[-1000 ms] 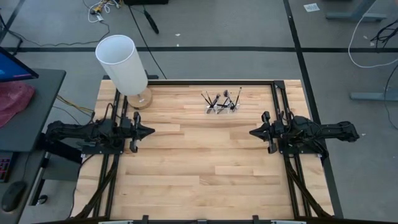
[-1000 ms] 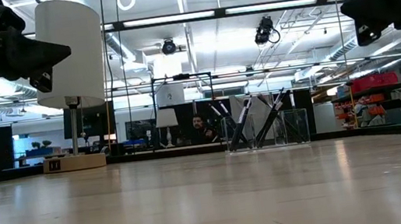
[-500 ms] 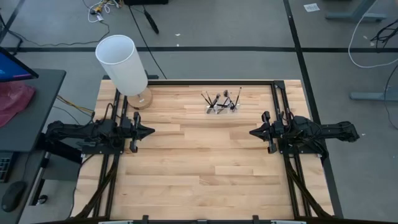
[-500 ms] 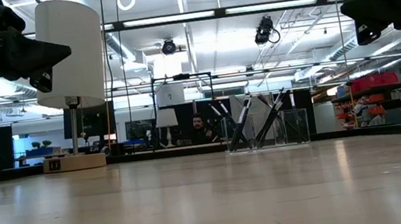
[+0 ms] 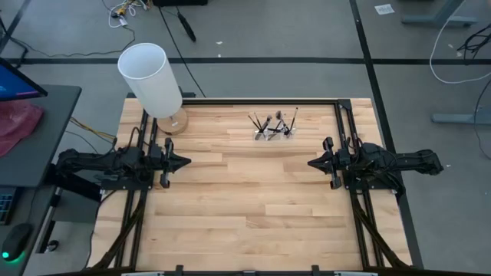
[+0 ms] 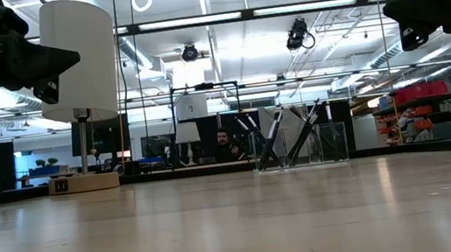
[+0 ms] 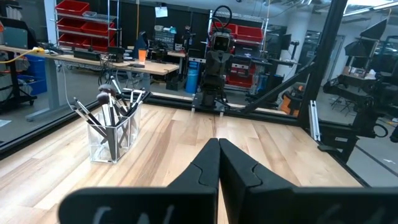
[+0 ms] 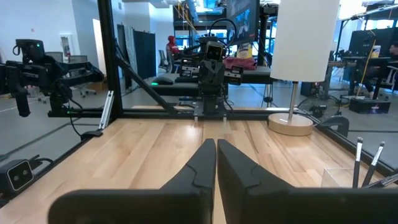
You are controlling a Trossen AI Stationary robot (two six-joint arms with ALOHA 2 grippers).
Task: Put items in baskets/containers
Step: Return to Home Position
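One clear plastic holder (image 5: 274, 136) stands near the far edge of the bench (image 5: 245, 215), a little toward the right arm's side, and it carries a cluster of thin makeup brushes (image 5: 271, 123). They number roughly half a dozen or more, but they cross too tightly for a sure count. The brushes stand handle-down and bristles-up, with their long axes tilted off vertical and fanning outward in different directions. From above the holder is almost invisible. The left wrist view shows its walls (image 7: 111, 142) and the brush tips (image 7: 111, 99) plainly, and the low view shows it (image 6: 331, 142) side-on with the handles (image 6: 285, 140) leaning and crossed. The right wrist view catches only a corner of it (image 8: 336, 177) and two brush handles (image 8: 359, 157). Two arms sit drawn back at opposite sides of the bench, well apart from the holder. The left end effector (image 5: 186, 162) and the right end effector (image 5: 311, 163) point at each other, and each has its fingers pressed together and holds nothing, as the wrist views confirm (image 7: 218, 142) (image 8: 216, 143). One tall white cylinder (image 5: 149, 75) on a round wooden base (image 5: 176, 123) stands at the far left corner. The low view and the right wrist view show people in the room behind.
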